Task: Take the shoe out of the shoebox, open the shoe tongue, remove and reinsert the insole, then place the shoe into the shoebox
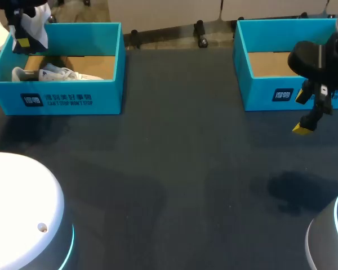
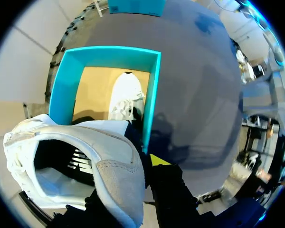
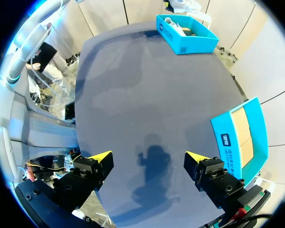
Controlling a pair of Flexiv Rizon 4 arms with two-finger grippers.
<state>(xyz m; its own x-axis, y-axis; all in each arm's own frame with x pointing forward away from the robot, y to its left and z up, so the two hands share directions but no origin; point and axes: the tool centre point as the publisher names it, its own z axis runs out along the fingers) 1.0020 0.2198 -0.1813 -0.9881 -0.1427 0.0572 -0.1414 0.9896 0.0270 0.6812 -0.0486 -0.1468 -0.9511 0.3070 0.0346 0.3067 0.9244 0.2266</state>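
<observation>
Shoe point(image 2: 111, 173) clamped at heel by left claw point(image 2: 143, 167), toe pointing sideways.

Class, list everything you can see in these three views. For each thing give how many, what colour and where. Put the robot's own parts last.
Shoeboxes: two, teal with brown floors; left box at the table's far left, right box at its far right, no shoe seen in it.
Shoes: two, white; held shoe lifted above the left box, other shoe lying inside that box.
Table: one, dark grey, under both boxes.
Grippers: two, black with yellow tips; left gripper above the left box, shut on the held shoe; right gripper open and empty, above the table in front of the right box.
</observation>
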